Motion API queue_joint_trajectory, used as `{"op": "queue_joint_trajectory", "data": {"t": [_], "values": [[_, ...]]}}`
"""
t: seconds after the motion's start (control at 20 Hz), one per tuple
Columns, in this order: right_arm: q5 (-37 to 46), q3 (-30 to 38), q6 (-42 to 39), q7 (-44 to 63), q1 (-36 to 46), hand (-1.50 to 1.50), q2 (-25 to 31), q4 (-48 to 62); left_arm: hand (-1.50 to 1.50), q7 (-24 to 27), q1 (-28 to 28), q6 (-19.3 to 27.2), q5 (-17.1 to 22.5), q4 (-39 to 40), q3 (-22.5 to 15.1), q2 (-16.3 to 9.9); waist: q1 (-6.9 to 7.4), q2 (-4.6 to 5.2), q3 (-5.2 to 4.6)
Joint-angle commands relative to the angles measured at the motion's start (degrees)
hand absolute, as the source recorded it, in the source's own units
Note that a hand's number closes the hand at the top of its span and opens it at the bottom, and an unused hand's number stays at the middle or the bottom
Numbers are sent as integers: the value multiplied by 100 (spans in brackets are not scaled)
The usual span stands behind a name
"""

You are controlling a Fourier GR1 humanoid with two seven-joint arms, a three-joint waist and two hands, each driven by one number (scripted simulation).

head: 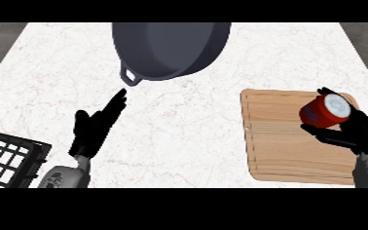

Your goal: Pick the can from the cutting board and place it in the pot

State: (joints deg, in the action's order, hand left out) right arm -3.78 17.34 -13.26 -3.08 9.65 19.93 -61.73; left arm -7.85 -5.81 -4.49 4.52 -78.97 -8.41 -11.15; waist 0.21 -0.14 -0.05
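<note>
A red can (pixel 327 111) with a white top stands on the right side of the wooden cutting board (pixel 287 146); my right hand (pixel 345 131) is still open round it from the right and below. The dark grey pot (pixel 173 48) stands at the back middle of the counter, its small loop handle pointing toward the front left. My left hand (pixel 97 124) rests open at the lower left, fingers straight and pointing up toward the pot's handle, apart from it.
A black wire rack (pixel 18 158) shows at the lower left corner beside my left forearm. The white marble counter (pixel 187 126) stretches between the pot and the cutting board.
</note>
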Motion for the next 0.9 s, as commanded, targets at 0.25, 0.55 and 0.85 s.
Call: {"op": "queue_joint_trajectory", "data": {"t": [0.25, 0.55, 0.85], "values": [[217, -78, 17, -1130, 330, 150, -240, 1053, 0, -214, -81, -142, -48, -14, 186, 27, -1, 17, 8], [502, -490, -335, -1131, 1437, 150, 92, 999, 0, -62, -30, -274, -132, 72, 50, 87, 240, 57, 8], [1357, -1803, -1930, -1501, 3015, 150, 1024, 116, 0, -66, -360, -559, -189, -22, -353, 233, 1556, 230, -96]]}}
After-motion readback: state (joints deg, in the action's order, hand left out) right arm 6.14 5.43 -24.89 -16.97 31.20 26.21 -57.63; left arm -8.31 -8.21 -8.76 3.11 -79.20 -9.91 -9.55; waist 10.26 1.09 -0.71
